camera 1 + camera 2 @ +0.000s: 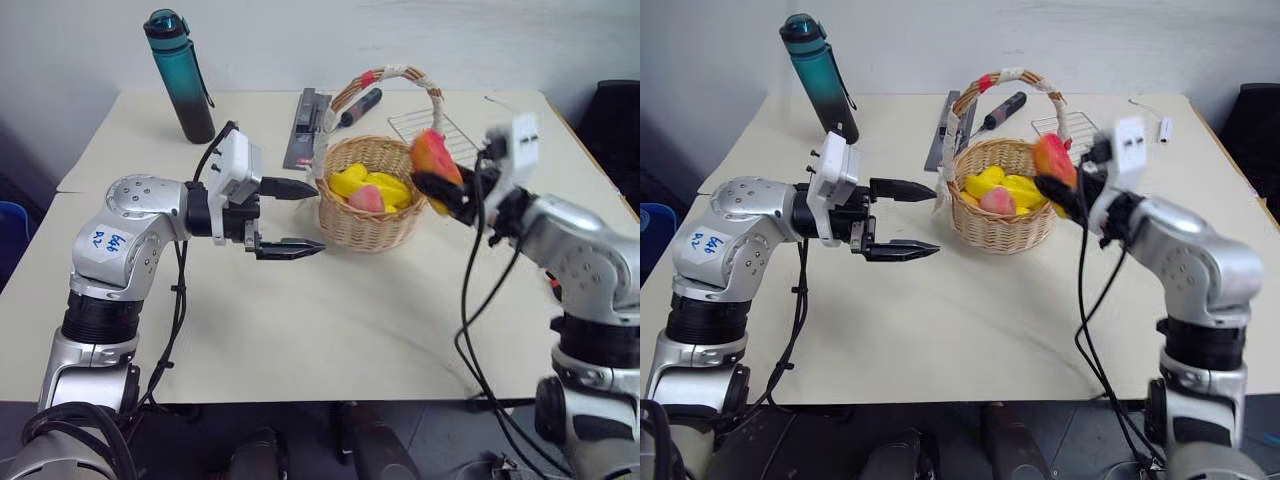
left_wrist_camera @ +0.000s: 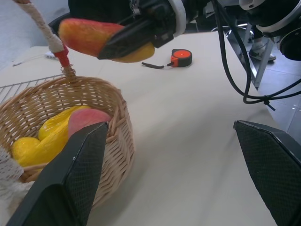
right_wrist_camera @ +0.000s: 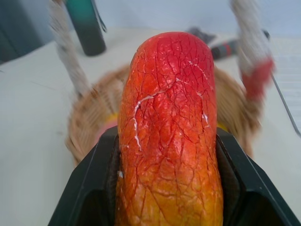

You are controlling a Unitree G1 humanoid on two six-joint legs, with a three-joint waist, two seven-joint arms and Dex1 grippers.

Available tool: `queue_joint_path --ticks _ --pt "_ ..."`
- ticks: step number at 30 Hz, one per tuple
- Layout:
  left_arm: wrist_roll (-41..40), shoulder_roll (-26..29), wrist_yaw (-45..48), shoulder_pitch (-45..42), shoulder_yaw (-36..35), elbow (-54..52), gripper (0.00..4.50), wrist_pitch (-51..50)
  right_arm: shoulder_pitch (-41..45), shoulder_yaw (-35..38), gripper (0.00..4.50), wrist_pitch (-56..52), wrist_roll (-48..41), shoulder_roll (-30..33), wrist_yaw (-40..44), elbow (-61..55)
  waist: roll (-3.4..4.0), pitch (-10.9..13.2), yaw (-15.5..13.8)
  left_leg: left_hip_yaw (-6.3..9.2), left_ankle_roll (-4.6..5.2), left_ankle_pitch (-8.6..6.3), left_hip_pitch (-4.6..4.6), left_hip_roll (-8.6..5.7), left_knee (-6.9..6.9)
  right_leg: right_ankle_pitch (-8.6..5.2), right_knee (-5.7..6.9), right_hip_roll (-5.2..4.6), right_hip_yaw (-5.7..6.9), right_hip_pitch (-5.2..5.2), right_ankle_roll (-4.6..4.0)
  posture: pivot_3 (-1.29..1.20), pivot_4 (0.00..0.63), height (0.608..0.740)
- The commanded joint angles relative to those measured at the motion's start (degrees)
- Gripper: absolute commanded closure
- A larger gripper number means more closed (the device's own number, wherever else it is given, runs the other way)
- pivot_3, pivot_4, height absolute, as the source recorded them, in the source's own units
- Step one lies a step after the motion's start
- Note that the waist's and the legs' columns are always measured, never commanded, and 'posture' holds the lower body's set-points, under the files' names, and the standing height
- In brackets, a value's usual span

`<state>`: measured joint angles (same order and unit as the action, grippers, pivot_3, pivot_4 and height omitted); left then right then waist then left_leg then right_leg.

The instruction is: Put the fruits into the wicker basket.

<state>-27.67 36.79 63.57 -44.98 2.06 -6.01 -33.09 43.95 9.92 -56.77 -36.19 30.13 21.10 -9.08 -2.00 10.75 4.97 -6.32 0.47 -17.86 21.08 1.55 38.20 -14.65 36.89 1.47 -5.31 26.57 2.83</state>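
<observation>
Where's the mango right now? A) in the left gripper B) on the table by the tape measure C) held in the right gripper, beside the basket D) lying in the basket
C: the right gripper is shut on the mango, in the air at the basket rim.

arms: silver, black joints | cables: black | left arm: blue-marked label

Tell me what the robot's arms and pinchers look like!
Both arms are shiny silver metal with black rings at the joints. The left arm wears a white sticker with blue writing. Each wrist carries a white box, and loose black cables hang down. The left gripper and right gripper each have two pointed black fingers with bumpy pads.
</observation>
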Motion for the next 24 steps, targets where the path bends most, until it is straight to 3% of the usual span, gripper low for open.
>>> queue_joint_path --ticks 1,6,7,13,19,24 --pt "-1.15 0.42 -1.03 -0.58 -1.85 -2.20 0.00 0.09 5.35 -3.76 2.59 5.05 5.22 -2.47 -0.17 8.87 0.00 0.00 -0.13 0.00 0.00 0.00 0.03 0.00 -0.01 0.00 0.00 -0.01 -0.01 0.02 0.00 0.00 0.150 0.740" --pt "-1.99 1.00 -2.00 0.97 -2.80 -4.54 0.00 -1.01 12.70 -7.36 2.59 11.70 11.79 -7.79 -0.84 23.36 0.01 0.00 0.12 -0.16 0.05 -0.02 0.11 0.00 0.02 0.03 -0.02 -0.04 -0.09 0.11 0.04 0.00 0.150 0.740" --pt "-2.10 1.17 -2.22 1.22 -3.02 -4.83 0.00 -1.24 13.29 -7.06 1.88 12.07 11.93 -8.71 -0.80 24.49 0.01 0.00 0.08 -0.14 0.03 -0.01 0.11 0.01 -0.05 0.02 -0.07 -0.03 -0.06 0.11 0.03 0.00 0.150 0.740" --pt "-2.78 2.01 -3.35 2.34 -3.85 -5.98 0.00 -2.16 9.42 -7.38 0.03 9.85 11.70 -7.14 2.85 14.73 0.02 0.01 -0.11 -0.10 -0.22 0.08 0.22 0.09 -0.15 0.00 -0.04 -0.03 0.05 0.15 0.00 0.00 0.150 0.740" --pt "-3.29 2.37 -4.73 3.01 -4.82 -6.71 0.00 -2.90 -2.35 2.62 0.03 0.14 4.31 -0.34 3.03 -4.89 0.02 0.01 -0.86 0.08 -0.21 -0.02 0.37 0.09 -0.11 -0.03 -0.17 -0.08 0.20 0.13 0.05 0.00 0.150 0.740" --pt "-3.53 2.62 -5.09 2.33 -5.28 -6.29 0.00 -3.17 -6.04 9.04 0.03 -0.45 4.49 1.73 -0.80 -7.33 0.01 0.01 -0.24 0.01 0.06 -0.16 0.26 0.04 -0.03 -0.02 -0.30 -0.11 0.14 0.10 0.06 0.00 0.150 0.740"
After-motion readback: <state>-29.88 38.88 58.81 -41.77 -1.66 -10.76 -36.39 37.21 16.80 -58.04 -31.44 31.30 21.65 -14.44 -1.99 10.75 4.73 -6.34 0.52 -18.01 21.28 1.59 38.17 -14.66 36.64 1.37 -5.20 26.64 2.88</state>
